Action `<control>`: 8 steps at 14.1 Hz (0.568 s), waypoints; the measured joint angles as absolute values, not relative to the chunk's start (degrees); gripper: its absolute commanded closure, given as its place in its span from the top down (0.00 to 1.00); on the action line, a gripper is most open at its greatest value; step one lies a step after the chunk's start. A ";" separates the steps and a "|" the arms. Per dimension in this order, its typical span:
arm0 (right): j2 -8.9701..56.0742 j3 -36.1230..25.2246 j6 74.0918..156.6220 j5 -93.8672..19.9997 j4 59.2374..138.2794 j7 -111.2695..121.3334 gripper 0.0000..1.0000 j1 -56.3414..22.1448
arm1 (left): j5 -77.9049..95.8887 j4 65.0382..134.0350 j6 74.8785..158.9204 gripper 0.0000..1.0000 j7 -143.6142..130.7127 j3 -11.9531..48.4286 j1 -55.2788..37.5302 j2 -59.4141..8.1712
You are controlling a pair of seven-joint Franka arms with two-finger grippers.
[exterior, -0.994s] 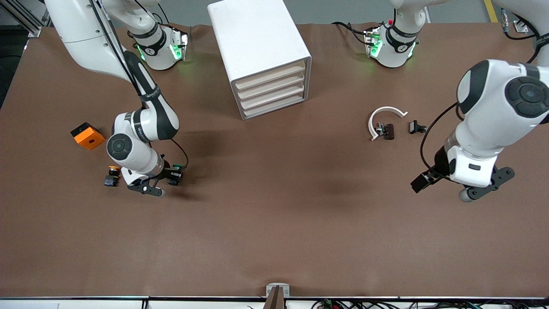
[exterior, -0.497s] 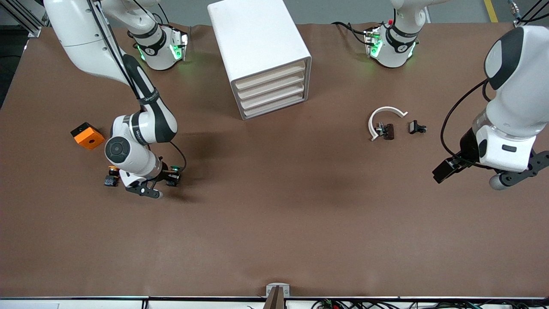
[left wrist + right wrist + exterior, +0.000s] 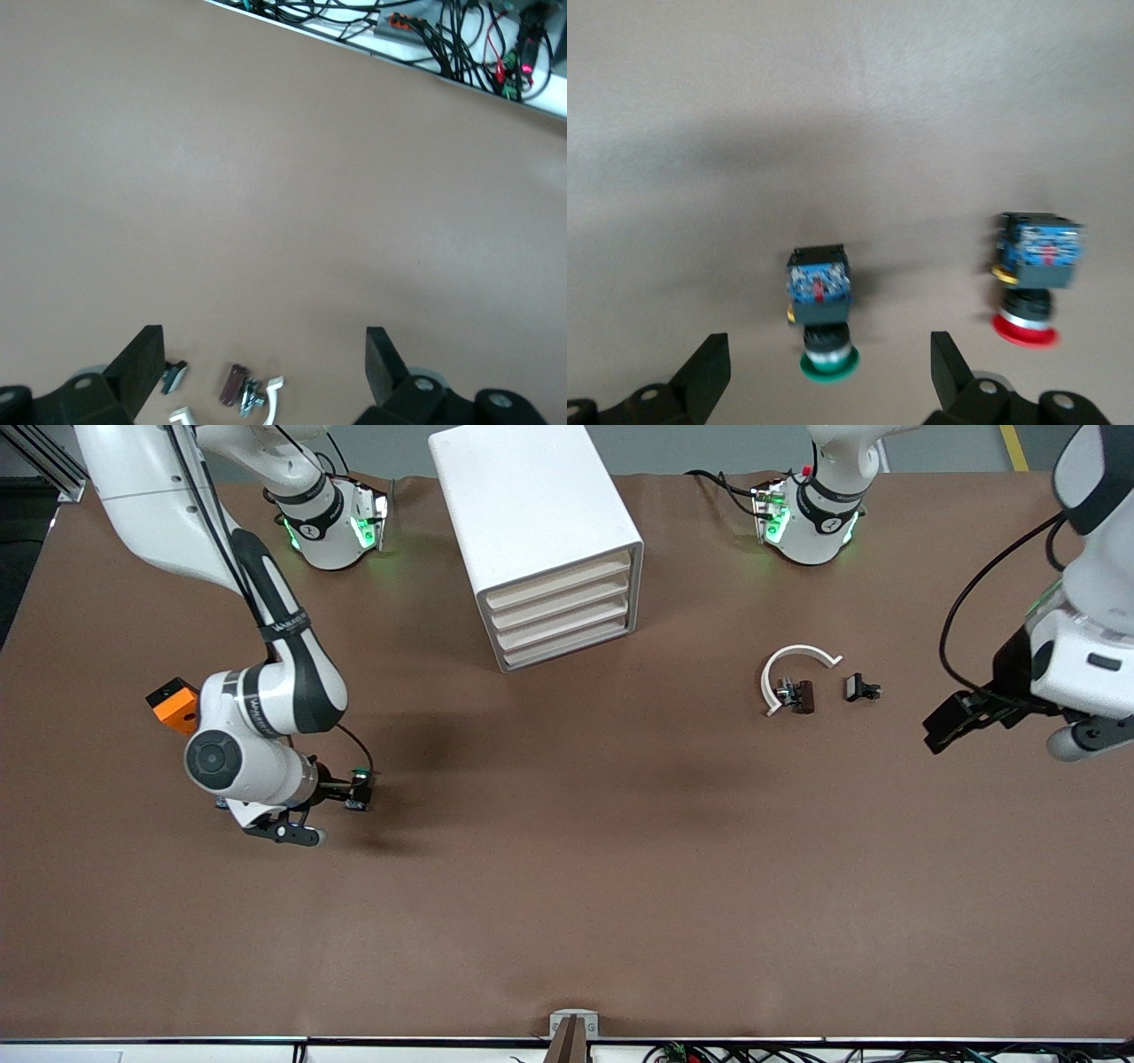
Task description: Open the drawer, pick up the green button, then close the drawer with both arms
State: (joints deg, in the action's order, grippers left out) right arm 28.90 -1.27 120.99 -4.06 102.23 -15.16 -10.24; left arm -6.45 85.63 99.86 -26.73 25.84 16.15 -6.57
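The button (image 3: 824, 305), green-capped, lies on its side on the brown table, also seen in the front view (image 3: 358, 789). My right gripper (image 3: 828, 354) is open just off its cap, a finger (image 3: 709, 372) on either side, touching nothing. In the front view this gripper (image 3: 337, 790) sits at the right arm's end. The white cabinet (image 3: 532, 522) stands mid-table with every drawer (image 3: 563, 607) shut. My left gripper (image 3: 263, 354) is open and empty, up over the left arm's end; that arm (image 3: 1090, 664) is drawing away toward the table's edge.
A red-capped button (image 3: 1035, 266) lies beside the green one. An orange block (image 3: 173, 701) sits by the right arm's wrist. A white curved piece (image 3: 797, 666), a dark part (image 3: 803, 696) and a black clip (image 3: 859, 688) lie toward the left arm's end.
My right gripper has opened and let go of the green button, drawing back a little toward its own end of the table. The left arm has swung away toward the table's edge.
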 measured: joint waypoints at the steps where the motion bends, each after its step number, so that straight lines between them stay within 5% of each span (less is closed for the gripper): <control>1: 27.73 -1.33 116.93 -3.96 100.57 -12.75 1.00 -9.34 | -5.43 85.68 98.60 1.00 -24.43 24.26 15.88 -5.64; 8: 16.22 -1.45 96.81 -1.07 97.87 -1.10 1.00 -2.01 | 0.27 86.93 87.98 1.00 -10.52 8.37 7.36 0.78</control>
